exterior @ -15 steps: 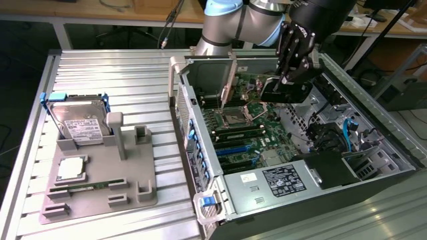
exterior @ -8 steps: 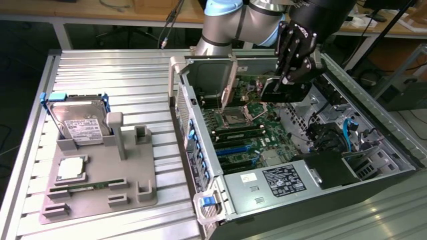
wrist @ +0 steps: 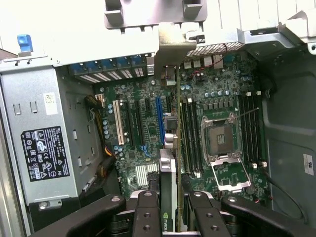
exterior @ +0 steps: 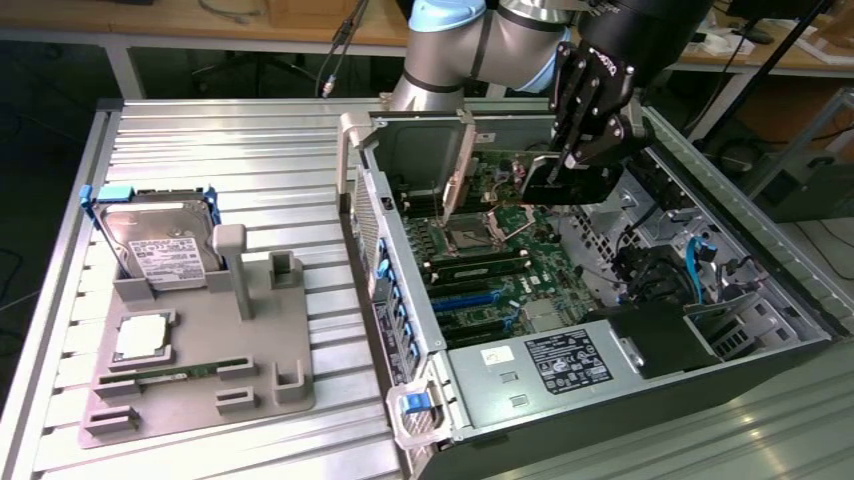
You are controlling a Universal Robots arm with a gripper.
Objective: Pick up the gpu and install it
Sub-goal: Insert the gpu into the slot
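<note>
The gpu [wrist: 168, 173] appears edge-on in the wrist view, a thin card with silvery trim and a metal bracket at its far end. It hangs over the motherboard [wrist: 133, 128], between the blue slot [wrist: 159, 118] and the memory slots beside the CPU socket [wrist: 222, 138]. My gripper [wrist: 170, 200] is shut on it, one dark finger on each side. In the exterior view, the gripper [exterior: 581, 150] holds the dark gpu [exterior: 551, 183] over the open computer case [exterior: 747, 300], well above the motherboard [exterior: 481, 260].
On the exterior view's left, a grey fixture [exterior: 267, 340] holds a silver hard drive [exterior: 160, 245], a square chip [exterior: 144, 338] and a green memory stick [exterior: 174, 373]. The power supply [exterior: 567, 360] fills the near end of the case. Ribbed metal table [exterior: 214, 140] lies around.
</note>
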